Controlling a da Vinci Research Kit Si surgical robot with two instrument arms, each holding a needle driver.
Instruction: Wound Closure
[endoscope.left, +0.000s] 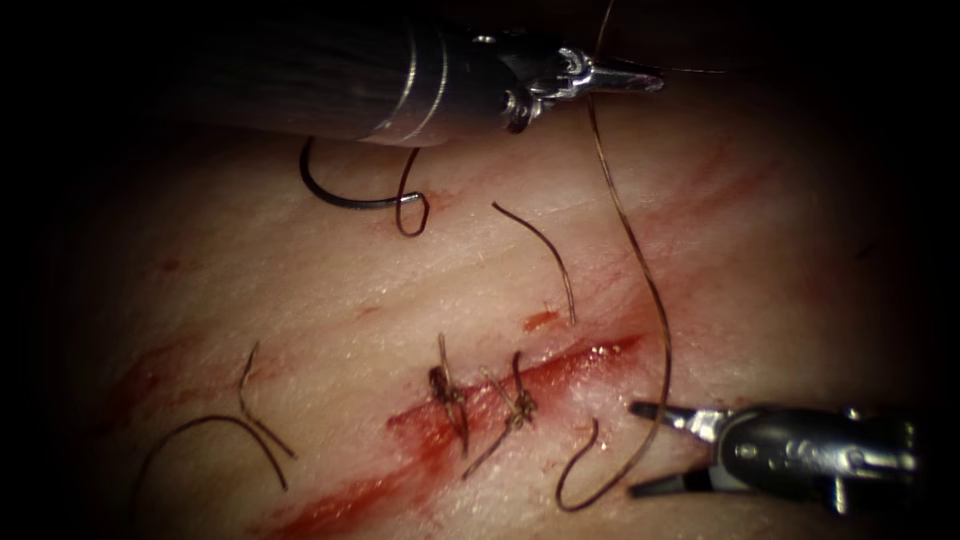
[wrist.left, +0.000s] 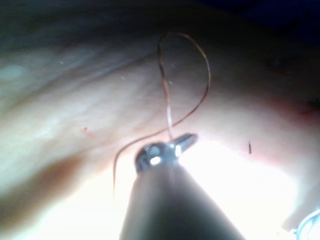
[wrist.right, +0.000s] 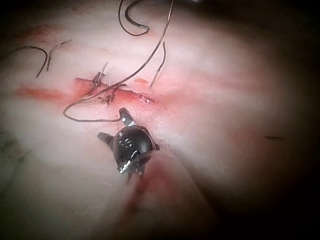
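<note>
The dark curved steel needle (endoscope.left: 345, 196) lies flat on the pale pork tissue (endoscope.left: 300, 300), well to the left of and above the cut, just under the left tool's shaft. No jaws hold it and it is not in the tissue. A small loop of thread sits at its right end.

The red, wet cut (endoscope.left: 480, 410) runs on a slant from lower left to upper right, with red fluid (endoscope.left: 330, 510) pooled along its lower left stretch. Two knotted stitches (endoscope.left: 445, 385) cross it side by side near its middle.

The long brown thread (endoscope.left: 640, 280) runs down from the left tool's tip along the right side of the cut, curves round below the cut's right end and finishes in a small hook close to the second stitch. It passes between the right tool's two jaws without being gripped.

The left arm's silver needle driver (endoscope.left: 640, 77) comes in across the upper tissue; its jaws are together, clamped on the thread, as the left wrist view (wrist.left: 185, 142) also shows.

The right arm's needle driver (endoscope.left: 645, 450) sits at the lower right, just right of the cut, its jaws spread wide and holding nothing; the right wrist view (wrist.right: 112, 127) shows the same.

Loose cut ends of thread (endoscope.left: 545, 250) lie on the tissue above the cut and at the far lower left.
</note>
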